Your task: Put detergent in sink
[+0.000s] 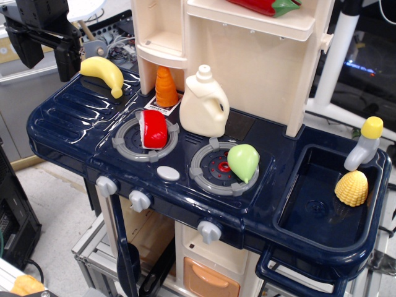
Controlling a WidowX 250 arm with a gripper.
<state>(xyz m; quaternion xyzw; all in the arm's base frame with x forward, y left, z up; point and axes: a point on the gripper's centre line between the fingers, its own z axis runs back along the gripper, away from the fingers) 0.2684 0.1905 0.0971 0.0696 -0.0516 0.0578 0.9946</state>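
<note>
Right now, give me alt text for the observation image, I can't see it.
A cream detergent jug stands upright behind two stove burners on a navy toy kitchen; the sink at right holds yellow corn. The black gripper hangs open at upper left beside a banana.

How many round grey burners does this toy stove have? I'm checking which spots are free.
2. The left burner carries a red-and-white toy food; the right burner has a green pear on its right edge. None appears hidden.
</note>
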